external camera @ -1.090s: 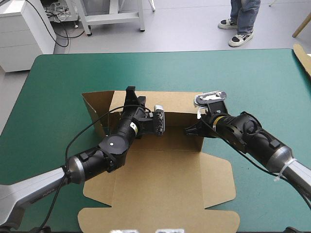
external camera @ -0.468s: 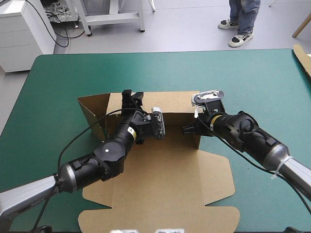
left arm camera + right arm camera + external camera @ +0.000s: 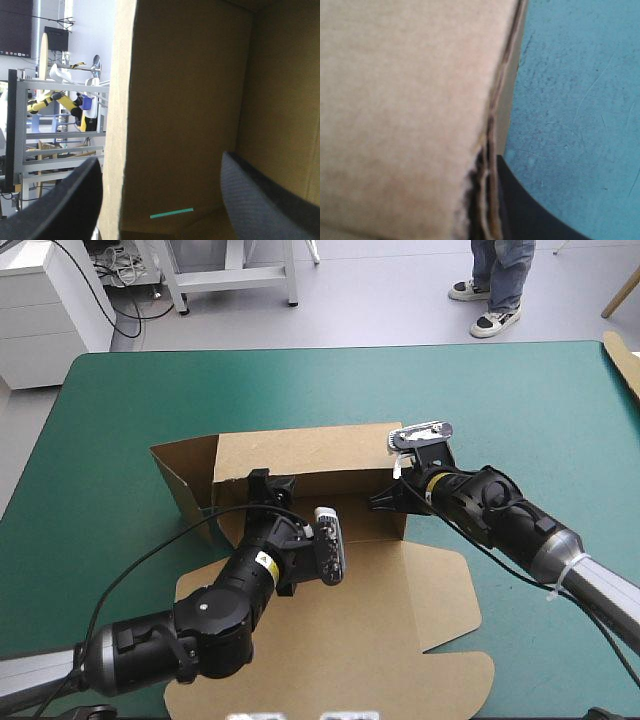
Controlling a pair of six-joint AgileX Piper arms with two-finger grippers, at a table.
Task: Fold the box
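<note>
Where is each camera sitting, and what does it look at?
High view: above and behind the robot, looking forward and down at the table; both arms show, at the box.
Left wrist view: above the left gripper, looking along it into the box; its two black fingers show, apart.
Right wrist view: above the right gripper, close on the box edge it pinches, table beside.
All three share the box.

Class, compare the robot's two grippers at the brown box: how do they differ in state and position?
The left gripper is open, in front of a raised wall of the box; the right gripper is all but shut, pinching the board. The left gripper works toward the box's left end, the right gripper at its right end wall. Both are black and at raised walls.
</note>
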